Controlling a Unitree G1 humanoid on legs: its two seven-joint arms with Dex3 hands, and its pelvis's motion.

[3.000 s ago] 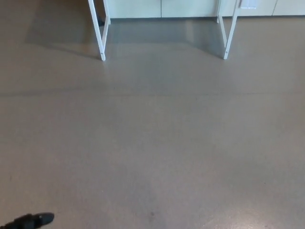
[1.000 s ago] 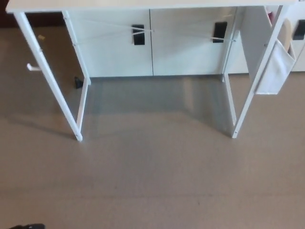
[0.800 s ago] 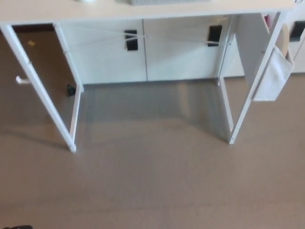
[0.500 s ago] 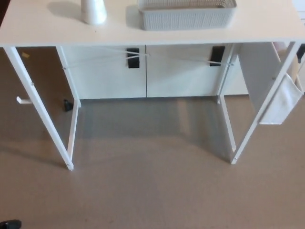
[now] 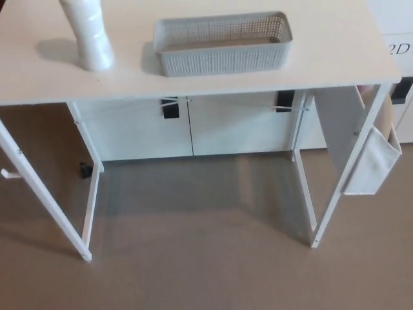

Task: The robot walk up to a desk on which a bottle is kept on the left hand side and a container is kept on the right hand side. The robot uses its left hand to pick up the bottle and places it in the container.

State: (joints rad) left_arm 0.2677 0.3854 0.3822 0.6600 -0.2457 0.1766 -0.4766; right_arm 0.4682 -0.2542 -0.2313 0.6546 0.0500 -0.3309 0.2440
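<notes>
Head view: a white bottle (image 5: 89,35) stands upright on the left side of a white desk (image 5: 335,58), its top cut off by the upper edge of the picture. A grey perforated basket (image 5: 222,43), the container for the task, sits just to its right near the middle of the desk, apart from the bottle and apparently empty. A cloth pouch (image 5: 374,161) hangs off the desk's right leg, with white cabinets (image 5: 155,126) behind and brown floor (image 5: 193,258) below.

The bottle looks like smooth, stiff plastic with a slightly waisted body and is probably light; whether it holds anything cannot be told. Its glossy skin could slip, so the narrower middle of the body seems the sound place for the left hand to close around, keeping it upright.

Neither hand shows in this view, so their fingers' spread cannot be told; nothing is held or touched. The bottle is not yet picked up.
</notes>
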